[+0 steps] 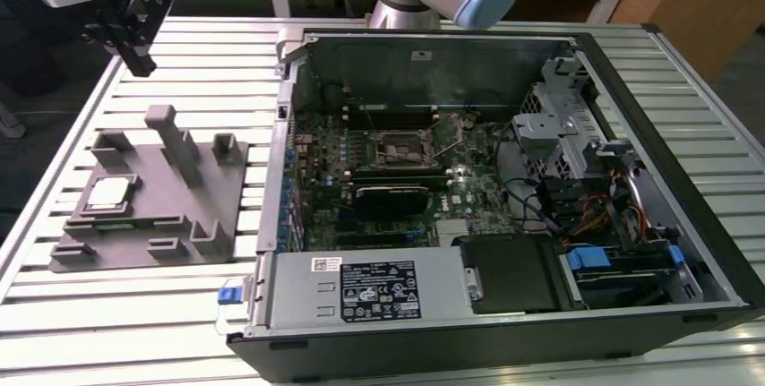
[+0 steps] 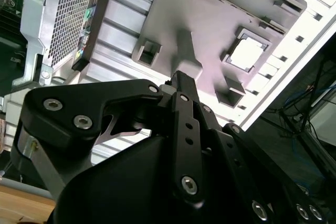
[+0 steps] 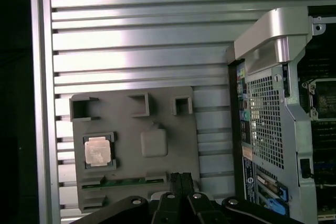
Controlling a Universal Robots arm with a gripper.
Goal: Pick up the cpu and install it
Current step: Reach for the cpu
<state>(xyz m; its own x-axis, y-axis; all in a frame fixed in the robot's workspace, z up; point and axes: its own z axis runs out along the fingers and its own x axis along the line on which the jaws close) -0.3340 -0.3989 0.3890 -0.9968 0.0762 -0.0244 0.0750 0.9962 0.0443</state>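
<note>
Exterior view: tool (image 1: 141, 67) closed, empty, hovering above tabletop (image 1: 215, 72) near grey fixture (image 1: 156, 225). cpu (image 1: 107, 193) in pocket by fixture's edge, exterior view's left (recess keeps it indexed for picking).

Cpu (image 3: 97, 150) top shiny metal; tray (image 3: 178, 145) matt grey plastic; table (image 3: 131, 40) ribbed alu.

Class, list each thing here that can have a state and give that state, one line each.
gripper: shut, empty, clear of the cpu.
cpu: lying flat in its recess in the grey holder, not gripped.
computer case: on its side, side panel off.
motherboard socket: looks empty.
</note>
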